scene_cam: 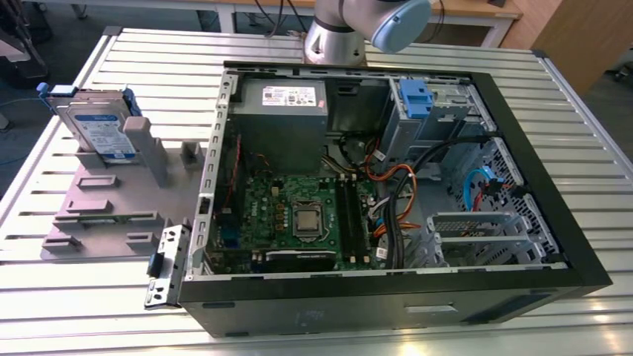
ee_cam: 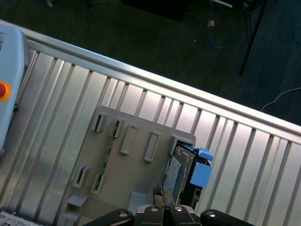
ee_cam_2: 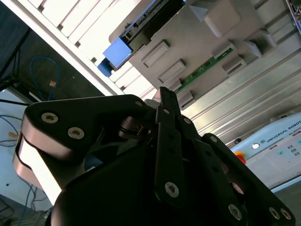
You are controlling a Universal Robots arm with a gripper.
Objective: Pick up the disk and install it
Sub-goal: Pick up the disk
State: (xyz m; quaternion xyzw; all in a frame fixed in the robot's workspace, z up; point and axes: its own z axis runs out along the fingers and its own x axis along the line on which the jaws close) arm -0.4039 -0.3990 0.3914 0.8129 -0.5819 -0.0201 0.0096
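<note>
Slatted metal table [scene_cam: 79,297] carries open computer case [scene_cam: 396,308], grey fixture tray [scene_cam: 99,215].

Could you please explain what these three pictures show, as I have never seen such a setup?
This is a single robot arm with a two-fingered hand. The exterior view comes from a camera off the arm; both wrist views come from cameras riding on the arm, looking past the hand. On the slatted metal table lies an open computer case, motherboard exposed. Beside it, at the exterior view's left, a grey fixture tray holds the disk standing on edge in its blue carrier. The hand is shut, holds nothing, and hovers above that tray.
</note>
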